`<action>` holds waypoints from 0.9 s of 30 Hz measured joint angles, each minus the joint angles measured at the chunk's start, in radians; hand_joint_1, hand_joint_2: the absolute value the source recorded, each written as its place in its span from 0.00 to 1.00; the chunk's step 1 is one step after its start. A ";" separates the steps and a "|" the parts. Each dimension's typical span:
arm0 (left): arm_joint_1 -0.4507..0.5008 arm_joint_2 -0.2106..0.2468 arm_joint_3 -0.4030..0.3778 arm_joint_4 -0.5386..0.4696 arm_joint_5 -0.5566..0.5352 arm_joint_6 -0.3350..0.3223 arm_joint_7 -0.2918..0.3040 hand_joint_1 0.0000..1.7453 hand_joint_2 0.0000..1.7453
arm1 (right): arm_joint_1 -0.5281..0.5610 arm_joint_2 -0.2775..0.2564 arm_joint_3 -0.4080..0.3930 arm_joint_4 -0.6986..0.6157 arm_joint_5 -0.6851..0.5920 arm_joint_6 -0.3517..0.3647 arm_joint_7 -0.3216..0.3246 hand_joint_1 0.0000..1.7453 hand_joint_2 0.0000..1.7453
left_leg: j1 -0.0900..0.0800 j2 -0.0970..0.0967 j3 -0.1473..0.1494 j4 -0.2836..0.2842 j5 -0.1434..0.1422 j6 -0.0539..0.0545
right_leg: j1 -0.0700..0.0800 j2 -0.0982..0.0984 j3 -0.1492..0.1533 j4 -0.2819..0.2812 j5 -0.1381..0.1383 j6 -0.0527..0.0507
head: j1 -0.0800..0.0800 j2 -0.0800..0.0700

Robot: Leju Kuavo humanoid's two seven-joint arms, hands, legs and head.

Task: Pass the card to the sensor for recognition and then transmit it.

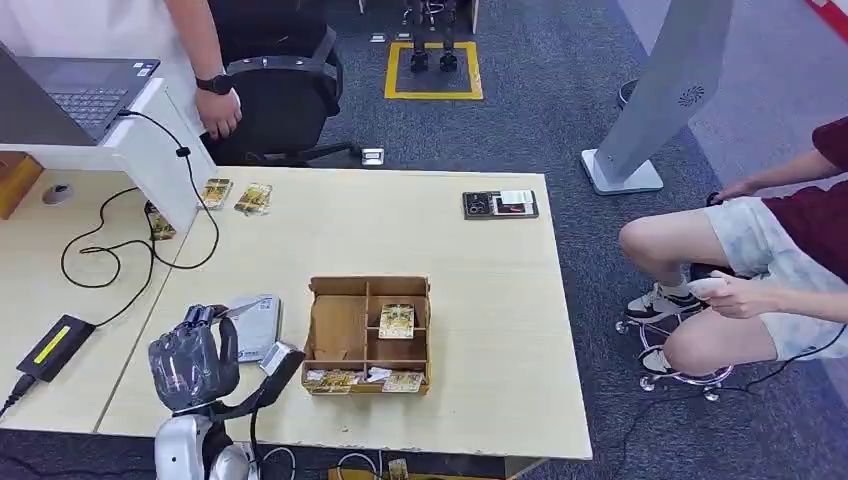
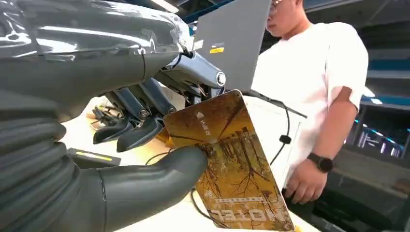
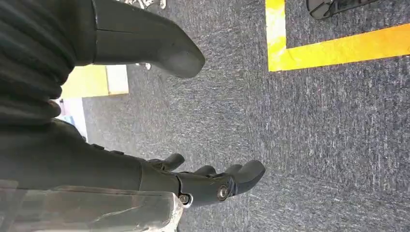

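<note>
One card sits pinched in my left robot hand over the worktop; wrist view shows thumb pressing it; right robot hand hangs empty, fingers apart

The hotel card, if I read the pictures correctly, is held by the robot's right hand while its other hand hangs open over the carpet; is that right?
Not quite: the left hand holds the hotel card, pinched between thumb and fingers, as the left wrist view shows. The right hand is the one hanging open over the carpet.

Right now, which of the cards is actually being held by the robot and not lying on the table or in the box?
The golden card pinched in the left hand, between thumb and fingers. The rest lie loose.
</note>
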 joint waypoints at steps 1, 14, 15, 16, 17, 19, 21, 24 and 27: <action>0.000 0.005 -0.003 0.005 -0.002 0.000 0.002 1.00 1.00 | 0.000 0.000 0.000 -0.002 0.000 0.000 0.000 0.00 1.00 | 0.000 0.000 0.000 0.000 0.000 0.000 | 0.000 0.000 0.000 0.000 0.000 0.000 | 0.000 0.000; -0.015 0.093 -0.146 0.134 0.060 -0.086 0.178 1.00 1.00 | 0.012 0.029 -0.008 -0.071 0.003 0.040 0.006 0.00 1.00 | 0.000 0.000 0.000 0.000 0.000 0.000 | 0.000 0.000 0.000 0.000 0.000 0.000 | 0.000 0.000; -0.017 0.100 -0.157 0.139 0.062 -0.100 0.182 1.00 1.00 | 0.013 0.031 -0.010 -0.078 0.004 0.044 0.006 0.00 1.00 | 0.000 0.000 0.000 0.000 0.000 0.000 | 0.000 0.000 0.000 0.000 0.000 0.000 | 0.000 0.000; -0.018 0.103 -0.166 0.145 0.062 -0.110 0.186 1.00 1.00 | 0.014 0.034 -0.011 -0.084 0.004 0.047 0.006 0.00 1.00 | 0.000 0.000 0.000 0.000 0.000 0.000 | 0.000 0.000 0.000 0.000 0.000 0.000 | 0.000 0.000; -0.020 0.108 -0.174 0.149 0.062 -0.121 0.193 1.00 1.00 | 0.014 0.036 -0.012 -0.089 0.005 0.050 0.006 0.00 1.00 | 0.000 0.000 0.001 0.000 0.000 0.000 | 0.000 0.000 0.000 0.000 0.000 0.000 | 0.000 0.000; -0.024 0.116 -0.190 0.160 0.064 -0.148 0.200 1.00 1.00 | 0.015 0.039 -0.014 -0.098 0.014 0.057 0.006 0.00 1.00 | 0.000 0.000 0.001 0.000 0.000 0.000 | 0.000 0.000 0.000 0.000 0.000 0.000 | 0.000 0.000; -0.029 0.123 -0.201 0.174 0.073 -0.167 0.209 1.00 1.00 | 0.016 0.043 -0.016 -0.107 0.018 0.060 0.006 0.00 1.00 | 0.000 0.000 0.001 0.000 0.000 0.000 | 0.000 0.000 0.000 0.000 0.000 0.000 | 0.001 0.000; -0.034 0.130 -0.213 0.187 0.087 -0.185 0.215 1.00 1.00 | 0.017 0.047 -0.020 -0.117 0.019 0.069 0.006 0.00 1.00 | 0.000 0.000 0.000 0.000 0.000 0.000 | 0.000 0.000 0.000 0.000 0.000 0.000 | 0.000 0.000; -0.037 0.137 -0.222 0.195 0.099 -0.199 0.215 1.00 1.00 | 0.018 0.053 -0.024 -0.127 0.019 0.073 0.006 0.00 1.00 | 0.000 0.000 0.000 0.000 0.000 0.000 | 0.000 0.000 0.000 0.000 0.000 0.000 | 0.000 0.000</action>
